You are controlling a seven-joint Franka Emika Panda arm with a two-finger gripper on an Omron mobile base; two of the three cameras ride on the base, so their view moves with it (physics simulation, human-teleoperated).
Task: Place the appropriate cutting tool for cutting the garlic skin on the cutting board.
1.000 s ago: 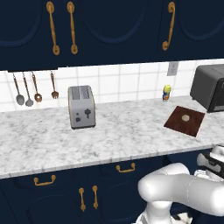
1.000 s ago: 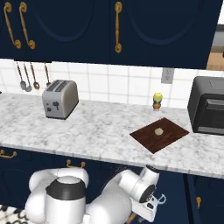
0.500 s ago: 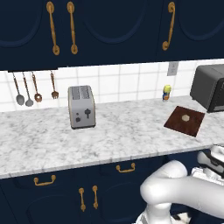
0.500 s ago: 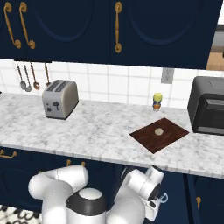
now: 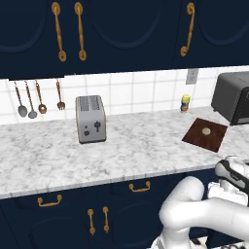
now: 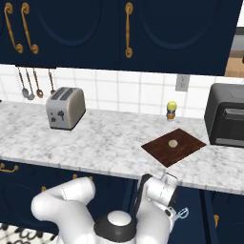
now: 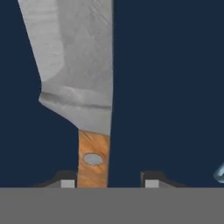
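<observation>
A knife [image 7: 74, 65] with a broad grey blade and a wooden handle [image 7: 93, 159] lies straight ahead of my gripper [image 7: 108, 183], against a dark navy surface. The handle sits between the fingertips [image 7: 66, 183], close to the left one, with a clear gap to the right one. The gripper [image 6: 177, 215] hangs low, below the counter edge, in front of the navy cabinets, and stands open. The cutting board [image 5: 197, 136] [image 6: 159, 148] lies on the marble counter at the right, with the small pale garlic [image 5: 206, 131] [image 6: 173, 143] on it.
A pale blue loop [image 7: 219, 173] [image 6: 183, 213] shows just right of the gripper. A black toaster oven [image 5: 233, 97] [image 6: 226, 114] stands right of the board, and a small yellow bottle [image 5: 185, 103] behind it. A silver toaster [image 5: 90, 118] stands at the left, under hanging utensils [image 5: 39, 97].
The gripper has risen slightly in front of the cabinets. Nothing on the counter has moved.
</observation>
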